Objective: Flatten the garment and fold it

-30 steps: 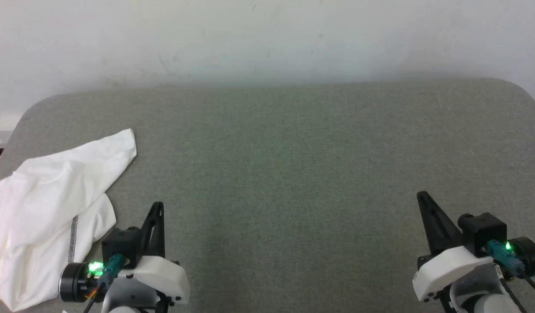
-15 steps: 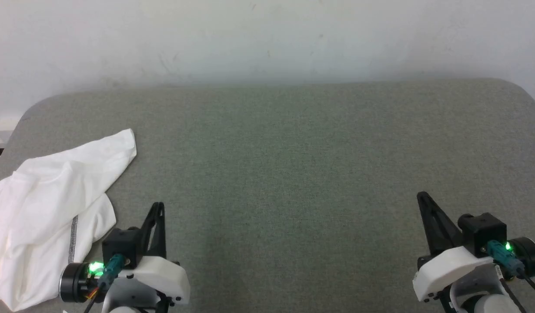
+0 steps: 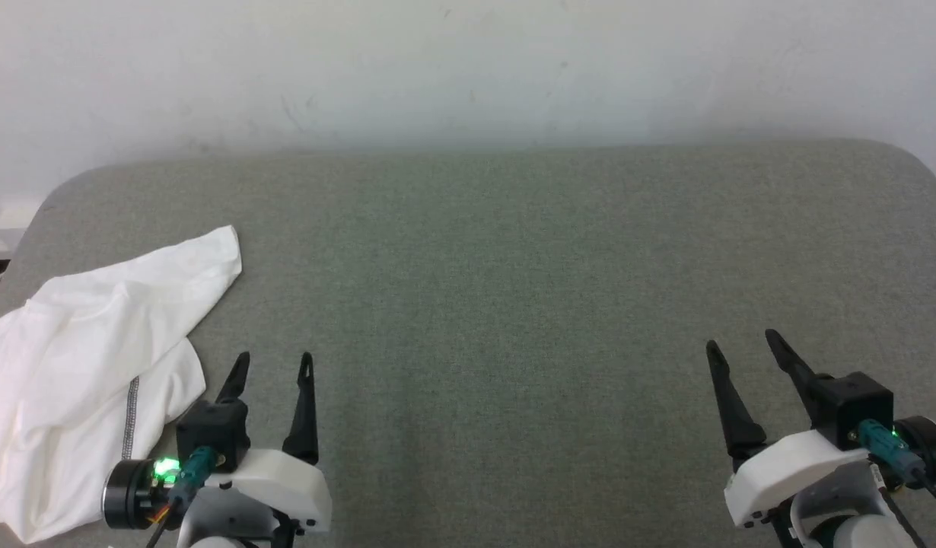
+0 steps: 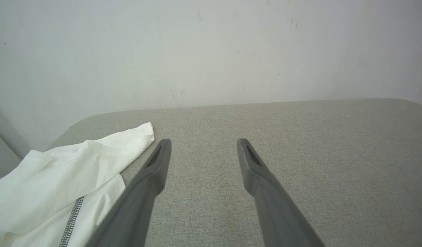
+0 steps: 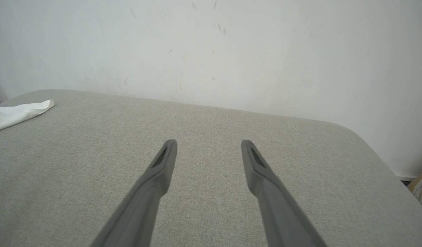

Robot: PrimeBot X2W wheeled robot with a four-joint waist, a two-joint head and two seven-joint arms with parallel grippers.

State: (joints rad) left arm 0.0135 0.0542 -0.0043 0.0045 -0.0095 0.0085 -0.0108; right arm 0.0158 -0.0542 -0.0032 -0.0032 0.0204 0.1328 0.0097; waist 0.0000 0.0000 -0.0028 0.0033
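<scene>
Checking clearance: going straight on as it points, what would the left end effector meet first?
Likely the wall behind the table, though depth is unclear; the shirt lies left of the left end effector, off that line.

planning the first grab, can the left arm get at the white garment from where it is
Probably yes: the garment lies just beside the open left gripper, with nothing between them.

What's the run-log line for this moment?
left gripper: open, empty | right gripper: open, empty | garment: crumpled at left of table, untouched | folding: not started
</scene>
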